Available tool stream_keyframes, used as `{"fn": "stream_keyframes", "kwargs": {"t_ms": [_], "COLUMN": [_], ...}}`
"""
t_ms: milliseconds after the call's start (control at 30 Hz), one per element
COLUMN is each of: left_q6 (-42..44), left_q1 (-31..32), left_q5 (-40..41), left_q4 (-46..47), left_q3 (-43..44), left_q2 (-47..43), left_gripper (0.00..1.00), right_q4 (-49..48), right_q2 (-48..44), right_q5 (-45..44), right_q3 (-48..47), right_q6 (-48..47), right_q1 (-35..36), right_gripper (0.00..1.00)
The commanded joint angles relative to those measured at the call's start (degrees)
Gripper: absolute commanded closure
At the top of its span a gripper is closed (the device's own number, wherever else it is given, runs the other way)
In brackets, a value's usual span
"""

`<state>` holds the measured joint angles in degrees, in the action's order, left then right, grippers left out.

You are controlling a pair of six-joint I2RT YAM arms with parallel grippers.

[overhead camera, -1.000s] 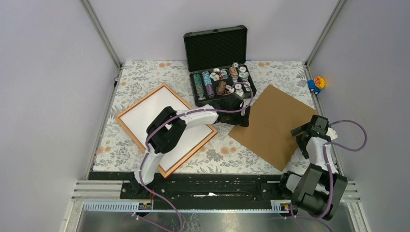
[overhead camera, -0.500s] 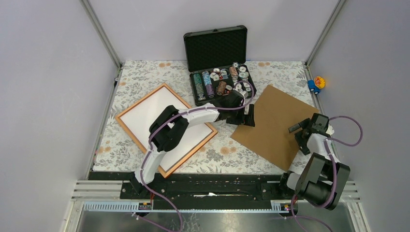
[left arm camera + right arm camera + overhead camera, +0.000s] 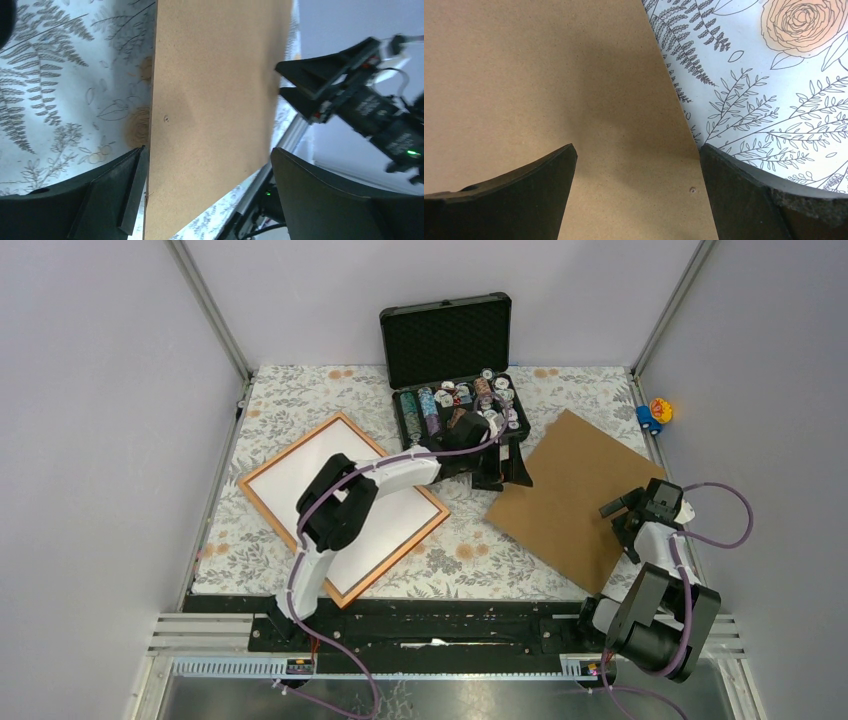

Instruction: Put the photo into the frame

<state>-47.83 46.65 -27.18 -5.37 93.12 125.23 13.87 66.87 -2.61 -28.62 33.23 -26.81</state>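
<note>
2 hazards: the left gripper (image 3: 505, 466) and right gripper (image 3: 626, 516), both spread wide over the cardboard board (image 3: 570, 490), could pinch shallowly and drop it, jolting the photo (image 3: 310, 465) lying white-side-up inside the frame (image 3: 290, 447).

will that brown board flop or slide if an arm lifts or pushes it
The brown board lies flat with straight edges, so it probably stays stiff. It looks thin, so likely light. Flat on the tablecloth, it may slide rather than tip when pushed.
</note>
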Motion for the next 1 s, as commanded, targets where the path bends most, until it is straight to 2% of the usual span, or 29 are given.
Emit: {"fn": "stream_keyframes", "kwargs": {"t_ms": [0,167,367,600,767,833,967], "left_q6": [-8.20,-11.95,-12.13,-13.15,-20.79,-19.75,-11.72], "left_q1": [3.16,3.34,4.57,6.97,7.78,8.19,8.65], "left_q5": [-12.90,-13.85,-13.35,-11.83,-11.30,-10.58,-0.25], "left_q4": [15.17,20.15,20.13,20.60,32.58,30.45,13.13], "left_q3": [-1.30,-5.06,-6.35,-7.20,-10.16,-8.41,-6.43], "left_q2": [-7.84,-11.37,-15.40,-15.89,-16.05,-15.75,-18.09], "left_gripper": [0.03,0.05,0.05,0.05,0.06,0.08,0.13], "right_q4": [1.07,-0.89,-3.80,-6.94,-7.54,-7.49,-7.45], "right_q2": [0.74,1.44,1.08,1.11,0.70,0.23,-1.27], "right_q5": [11.64,15.82,20.81,25.48,26.25,26.63,26.90], "right_q3": [2.32,3.20,4.67,6.18,6.64,6.76,6.95], "right_q6": [2.81,1.85,1.10,0.97,1.36,1.54,1.71], "right_q1": [1.06,1.06,1.06,1.06,1.06,1.06,1.06], "right_gripper": [0.00,0.00,0.00,0.00,0.01,0.00,0.00]}}
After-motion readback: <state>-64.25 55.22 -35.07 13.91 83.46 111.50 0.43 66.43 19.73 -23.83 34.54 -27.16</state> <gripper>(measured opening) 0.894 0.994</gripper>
